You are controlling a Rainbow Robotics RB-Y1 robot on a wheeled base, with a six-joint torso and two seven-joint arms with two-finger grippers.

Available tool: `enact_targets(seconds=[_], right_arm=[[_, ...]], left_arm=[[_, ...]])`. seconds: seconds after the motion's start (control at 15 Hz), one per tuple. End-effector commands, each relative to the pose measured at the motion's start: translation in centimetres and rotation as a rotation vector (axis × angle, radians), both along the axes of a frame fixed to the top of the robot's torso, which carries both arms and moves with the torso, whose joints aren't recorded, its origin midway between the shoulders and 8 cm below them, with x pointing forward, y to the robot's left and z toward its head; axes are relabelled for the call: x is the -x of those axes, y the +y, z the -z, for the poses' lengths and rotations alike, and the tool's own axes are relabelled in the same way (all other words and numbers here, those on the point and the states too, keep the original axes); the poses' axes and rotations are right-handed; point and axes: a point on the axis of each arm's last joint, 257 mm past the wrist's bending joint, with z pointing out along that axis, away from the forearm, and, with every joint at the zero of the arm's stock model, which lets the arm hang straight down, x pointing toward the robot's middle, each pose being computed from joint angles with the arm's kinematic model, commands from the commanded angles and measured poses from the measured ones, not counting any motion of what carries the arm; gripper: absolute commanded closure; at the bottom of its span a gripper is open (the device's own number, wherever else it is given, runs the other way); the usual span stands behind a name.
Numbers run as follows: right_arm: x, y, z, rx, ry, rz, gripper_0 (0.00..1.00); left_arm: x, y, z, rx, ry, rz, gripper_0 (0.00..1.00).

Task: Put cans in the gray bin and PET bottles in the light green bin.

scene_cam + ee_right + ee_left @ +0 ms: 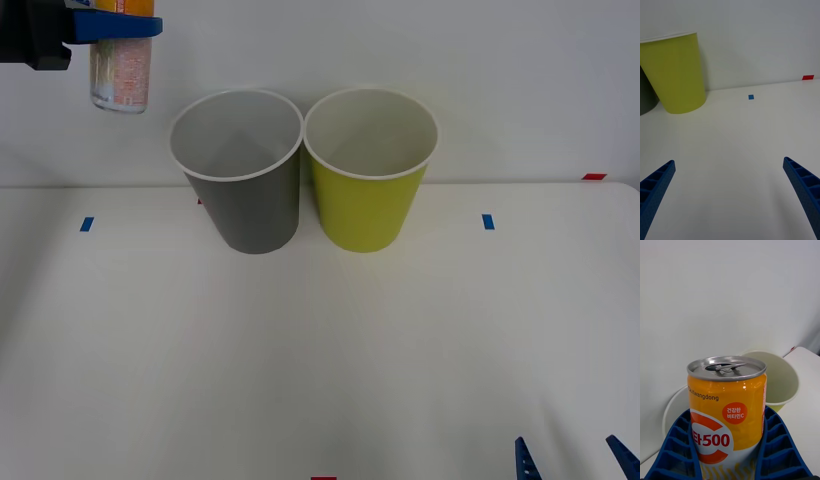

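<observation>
The left end effector (118,25) clamps the can (121,72) upright, long axis vertical, opened top (726,368) up.

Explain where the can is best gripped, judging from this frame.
Around its straight cylindrical side wall, fingers closing from opposite sides. That is how the left gripper holds the can now, raised beside the gray bin, its opened top left clear.

Overhead front view, two close wrist views, light green bin (368,190) shared.
</observation>
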Motion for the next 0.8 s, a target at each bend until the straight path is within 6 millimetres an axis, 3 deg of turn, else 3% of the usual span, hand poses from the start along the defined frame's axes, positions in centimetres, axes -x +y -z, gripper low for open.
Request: enact_targets(seconds=[0.07, 0.33, 0.8], right_arm=[[0.0, 0.0, 0.0, 0.000, 0.000, 0.000, 0.00], [0.0, 0.0, 0.0, 0.000, 0.000, 0.000, 0.00], [0.0, 0.0, 0.0, 0.000, 0.000, 0.000, 0.00]], left_arm=[[-1.1, -0.6, -0.1, -0.006, -0.016, -0.012, 1.00], [-3.2, -2.3, -0.1, 0.022, -0.064, -0.031, 1.00], [-6.6, -4.6, 1.8, 0.089, -0.082, -0.040, 1.00]])
